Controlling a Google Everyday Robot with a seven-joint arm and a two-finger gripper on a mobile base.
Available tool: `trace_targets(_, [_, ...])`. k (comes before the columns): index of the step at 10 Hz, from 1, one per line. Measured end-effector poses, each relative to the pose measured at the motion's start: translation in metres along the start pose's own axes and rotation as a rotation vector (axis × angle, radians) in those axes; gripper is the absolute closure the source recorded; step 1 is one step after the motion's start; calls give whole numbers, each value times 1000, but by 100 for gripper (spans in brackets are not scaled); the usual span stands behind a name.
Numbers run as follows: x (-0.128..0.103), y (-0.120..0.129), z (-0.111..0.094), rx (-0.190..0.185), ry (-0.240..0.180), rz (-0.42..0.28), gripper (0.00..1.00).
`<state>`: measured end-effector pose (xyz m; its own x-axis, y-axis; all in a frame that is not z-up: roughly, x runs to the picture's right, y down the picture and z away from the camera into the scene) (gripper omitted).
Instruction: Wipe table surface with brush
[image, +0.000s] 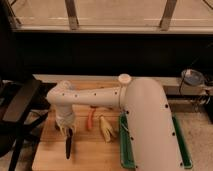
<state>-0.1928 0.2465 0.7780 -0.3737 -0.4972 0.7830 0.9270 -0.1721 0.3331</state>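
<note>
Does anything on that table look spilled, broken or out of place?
Nothing stands out. The gripper is over the left of the table surface, the brush reaching from it toward the near edge. An orange piece and a pale piece lie beside the green tray.

Single high cam, end effector (65, 131) lower-left

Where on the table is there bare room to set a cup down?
Front strip of the table surface, between the brush and the green tray; also left of the brush. Crowded mid-table: gripper holding the brush, orange piece, yellowish piece.
</note>
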Motion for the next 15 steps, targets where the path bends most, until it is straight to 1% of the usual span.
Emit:
trace_targets(1, [-15,10,5,3,-22,31,100])
trace_targets(2, [-24,22,6,4,-32,63,100])
trace_targets(3, [-31,38,5,2,-33,100,100])
trace_targets(4, [-35,58,-1,-2,-22,143,100])
trace_targets(5, [-32,75,-6,-12,-11,171,100])
trace_targets(6, [-21,91,-14,-24,7,185,100])
trace_targets(8, [3,104,-25,-35,38,181,100])
trace_targets(9, [15,103,-29,-36,55,167,100])
trace_targets(10, [31,95,-33,-36,74,144,100])
trace_targets(12, [54,68,-38,-18,106,96,100])
trace_targets(13, [62,51,-38,-6,116,64,100])
trace_targets(14, [66,35,-39,15,130,36,100])
trace_targets(15, [61,26,-37,20,125,19,100])
